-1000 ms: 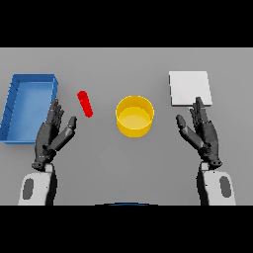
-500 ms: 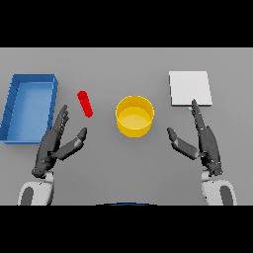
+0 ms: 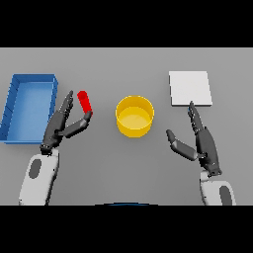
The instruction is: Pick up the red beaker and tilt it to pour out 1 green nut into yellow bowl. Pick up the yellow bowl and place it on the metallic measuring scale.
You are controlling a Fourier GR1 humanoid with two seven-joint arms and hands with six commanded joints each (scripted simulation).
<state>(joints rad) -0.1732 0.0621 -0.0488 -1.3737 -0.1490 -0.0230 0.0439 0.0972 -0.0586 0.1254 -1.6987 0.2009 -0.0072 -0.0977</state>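
Nearest me, my right hand rests over the table with fingers straight and thumb spread, holding nothing. My left hand has its fingers apart, the thumb tip just beside the red beaker. Centre, the yellow bowl. Far right, the scale; far left, a blue tray.

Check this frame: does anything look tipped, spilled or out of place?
Nothing stands out. The red beaker is beside the left hand, not yet gripped. The yellow bowl sits upright mid-table, and nothing rests on the metallic scale. No spill is visible.
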